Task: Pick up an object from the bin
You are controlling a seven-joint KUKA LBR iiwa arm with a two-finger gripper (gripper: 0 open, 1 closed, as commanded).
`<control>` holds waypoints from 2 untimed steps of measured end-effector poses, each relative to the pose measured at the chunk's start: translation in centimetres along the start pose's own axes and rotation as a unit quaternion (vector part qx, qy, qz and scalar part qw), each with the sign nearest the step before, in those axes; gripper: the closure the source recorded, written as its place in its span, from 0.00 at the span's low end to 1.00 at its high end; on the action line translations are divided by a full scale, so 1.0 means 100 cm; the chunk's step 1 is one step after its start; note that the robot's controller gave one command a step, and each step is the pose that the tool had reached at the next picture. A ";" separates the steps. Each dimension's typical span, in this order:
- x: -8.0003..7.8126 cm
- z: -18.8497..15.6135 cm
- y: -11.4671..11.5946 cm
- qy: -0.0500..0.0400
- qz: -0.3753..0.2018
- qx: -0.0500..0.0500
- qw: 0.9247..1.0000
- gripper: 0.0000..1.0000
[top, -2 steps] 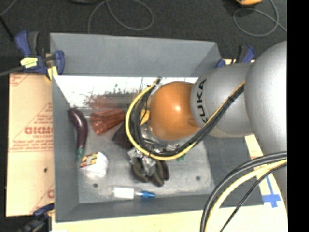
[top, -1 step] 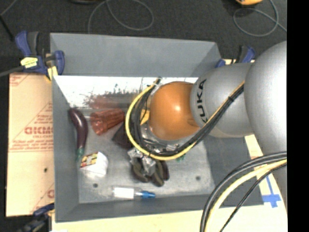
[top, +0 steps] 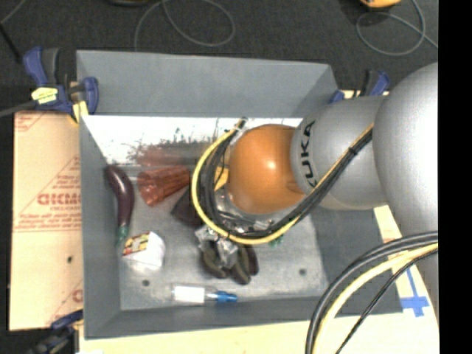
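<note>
The bin (top: 92, 220) is dull grey sheet metal, its floor matt and faintly speckled, its back wall marked with dark scuffs. The purple aubergine (top: 120, 194) looks like smooth, glossy plastic. The reddish-brown piece (top: 164, 183) beside it seems ribbed and duller. The white packet (top: 145, 251) appears crumpled, like paper or film. The arm's orange cover (top: 262, 168) is smooth and shiny; its silver casing (top: 354, 161) has a satin sheen.

Eggplant (top: 120, 198) lay along left wall of bin (top: 199, 87), toy (top: 162, 184) just right of it, packet (top: 144, 251) near of it. Marker (top: 203, 295) lay by near wall. Gripper (top: 218, 243) hung over lump (top: 234, 265), right of packet.
</note>
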State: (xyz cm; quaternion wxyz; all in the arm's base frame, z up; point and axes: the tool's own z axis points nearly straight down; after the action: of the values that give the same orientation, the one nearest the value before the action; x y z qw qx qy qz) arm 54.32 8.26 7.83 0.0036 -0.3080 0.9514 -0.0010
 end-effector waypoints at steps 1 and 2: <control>0.000 0.000 0.000 0.000 0.000 0.000 1.000 1.00; 0.000 0.000 0.000 0.000 0.001 0.000 1.000 1.00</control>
State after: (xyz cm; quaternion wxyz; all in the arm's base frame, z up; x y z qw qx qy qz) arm 54.32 8.27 7.83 0.0036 -0.3075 0.9515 -0.0009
